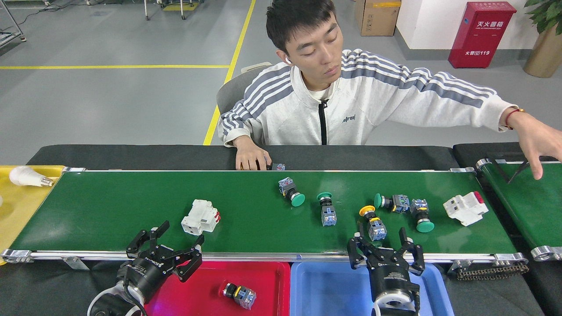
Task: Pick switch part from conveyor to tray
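Observation:
Several push-button switch parts lie on the green conveyor (131, 206): green-capped ones (292, 193), (326, 210), (390, 202), (421, 215) and a yellow-capped one (372, 222). My right gripper (382, 248) is open at the belt's near rail, just in front of the yellow-capped part and not touching it. My left gripper (167, 248) is open at the near rail, below a white breaker (201, 217). The red tray (193, 285) holds one switch part (238, 294).
A blue tray (325, 285) sits right of the red one, under my right arm. A second white breaker (465, 208) lies at the belt's right end. A person sits behind the belt, one hand (252, 158) at the far rail, the other (535, 145) over a smaller belt (522, 202). A yellow tray (17, 206) with a bulb is on the left.

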### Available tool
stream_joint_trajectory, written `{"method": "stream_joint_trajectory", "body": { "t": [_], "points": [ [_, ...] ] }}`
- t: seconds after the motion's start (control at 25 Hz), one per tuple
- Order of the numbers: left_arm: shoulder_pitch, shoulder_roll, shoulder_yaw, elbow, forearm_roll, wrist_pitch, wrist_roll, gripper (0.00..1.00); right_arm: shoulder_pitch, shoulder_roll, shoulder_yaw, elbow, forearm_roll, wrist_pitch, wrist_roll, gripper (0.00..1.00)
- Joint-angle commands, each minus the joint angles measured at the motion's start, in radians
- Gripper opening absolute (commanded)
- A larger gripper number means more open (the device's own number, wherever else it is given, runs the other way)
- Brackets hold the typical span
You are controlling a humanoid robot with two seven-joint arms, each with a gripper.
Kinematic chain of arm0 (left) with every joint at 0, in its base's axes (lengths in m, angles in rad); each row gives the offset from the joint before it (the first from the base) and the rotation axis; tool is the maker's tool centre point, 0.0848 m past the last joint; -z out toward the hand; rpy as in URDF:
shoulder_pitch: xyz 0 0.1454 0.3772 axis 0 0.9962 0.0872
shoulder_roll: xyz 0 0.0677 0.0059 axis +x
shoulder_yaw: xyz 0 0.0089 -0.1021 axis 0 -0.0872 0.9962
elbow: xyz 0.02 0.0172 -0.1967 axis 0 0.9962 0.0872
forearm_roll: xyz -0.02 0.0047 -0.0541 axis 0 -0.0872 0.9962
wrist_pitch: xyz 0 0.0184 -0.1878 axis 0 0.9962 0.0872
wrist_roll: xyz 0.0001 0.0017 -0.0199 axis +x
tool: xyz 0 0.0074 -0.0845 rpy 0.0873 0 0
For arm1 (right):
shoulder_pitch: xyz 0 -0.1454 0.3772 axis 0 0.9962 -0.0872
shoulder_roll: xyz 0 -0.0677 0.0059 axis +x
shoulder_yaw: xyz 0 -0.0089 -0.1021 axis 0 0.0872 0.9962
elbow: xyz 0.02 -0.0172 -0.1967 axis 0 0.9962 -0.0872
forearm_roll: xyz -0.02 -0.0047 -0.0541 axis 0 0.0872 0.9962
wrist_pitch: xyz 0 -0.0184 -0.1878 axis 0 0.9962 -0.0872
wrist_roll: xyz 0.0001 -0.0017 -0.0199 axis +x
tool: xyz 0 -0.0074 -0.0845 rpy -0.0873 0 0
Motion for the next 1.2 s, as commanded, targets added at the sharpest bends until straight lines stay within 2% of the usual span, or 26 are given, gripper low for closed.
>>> {"method": "stream_joint_trajectory", "body": {
  "t": [0.0,0.04,0.08,0.12,0.16,0.2,0.24,0.36,0.44,0.56,0.6,0.68,0.72,0.76,0.8,0.84,0.88,0.92,1.0,1.16],
  "points": [
    [-0.021,0.012,0.003,0.018,-0.002,0.009,0.003,1.00,-0.037,0.021,0.003,0.031,0.000,0.003,-0.001,0.98],
    [-0.021,0.012,0.002,0.027,-0.002,0.009,0.003,1.00,-0.043,0.024,0.003,0.044,-0.003,0.001,-0.001,0.89],
    [-0.021,0.012,0.003,0.036,-0.004,0.009,0.003,1.00,-0.045,0.022,0.004,0.047,-0.002,-0.005,0.002,0.71],
    [-0.023,0.012,0.003,0.044,-0.004,0.010,0.003,1.00,-0.048,0.018,0.009,0.048,-0.002,-0.009,0.011,0.48],
    [-0.034,0.014,0.002,0.050,-0.004,0.010,0.003,1.00,-0.048,0.012,0.020,0.048,-0.002,-0.011,0.024,0.32],
    [-0.041,0.014,0.002,0.053,-0.004,0.010,0.003,1.00,-0.048,0.002,0.027,0.048,-0.002,-0.014,0.036,0.21],
    [-0.046,0.014,0.003,0.055,-0.004,0.010,0.003,1.00,-0.049,-0.004,0.029,0.048,-0.003,-0.017,0.036,0.13],
    [-0.058,0.018,0.005,0.070,-0.004,0.012,0.003,1.00,-0.046,-0.005,0.029,0.044,-0.005,-0.060,0.038,0.02],
    [-0.067,0.018,0.008,0.089,-0.004,0.027,0.004,1.00,-0.041,-0.007,0.029,0.030,-0.005,-0.098,0.038,0.02],
    [-0.084,0.018,0.005,0.131,-0.004,0.102,0.006,0.99,-0.020,-0.022,0.049,-0.012,0.000,-0.226,0.033,0.01],
    [-0.092,0.018,0.005,0.153,-0.004,0.131,0.008,0.97,-0.009,-0.042,0.076,-0.033,0.000,-0.313,0.030,0.01],
    [-0.106,0.017,0.007,0.181,-0.004,0.177,0.011,0.81,0.012,-0.060,0.109,-0.088,0.000,-0.434,0.030,0.01],
    [-0.109,0.018,0.007,0.190,-0.004,0.193,0.012,0.72,0.031,-0.064,0.125,-0.127,0.000,-0.494,0.030,0.02],
    [-0.112,0.020,0.007,0.193,-0.002,0.196,0.014,0.58,0.051,-0.062,0.155,-0.162,0.000,-0.568,0.036,0.07],
    [-0.112,0.023,0.007,0.191,0.002,0.191,0.015,0.45,0.057,-0.062,0.179,-0.171,0.000,-0.614,0.038,0.16],
    [-0.104,0.024,0.007,0.185,0.008,0.183,0.015,0.29,0.058,-0.057,0.210,-0.173,0.000,-0.652,0.039,0.49],
    [-0.103,0.023,0.008,0.182,0.016,0.174,0.015,0.16,0.060,-0.048,0.237,-0.173,0.005,-0.661,0.044,0.88],
    [-0.103,0.020,0.007,0.176,0.036,0.142,0.015,0.07,0.060,-0.045,0.264,-0.167,0.001,-0.658,0.056,1.00],
    [-0.092,0.014,0.008,0.127,0.088,0.067,0.015,0.05,0.066,-0.045,0.285,-0.160,-0.003,-0.663,0.085,1.00],
    [-0.024,0.024,0.011,-0.036,0.102,-0.034,0.015,0.05,0.095,-0.042,0.279,-0.174,-0.008,-0.664,0.084,1.00]
  ]
}}
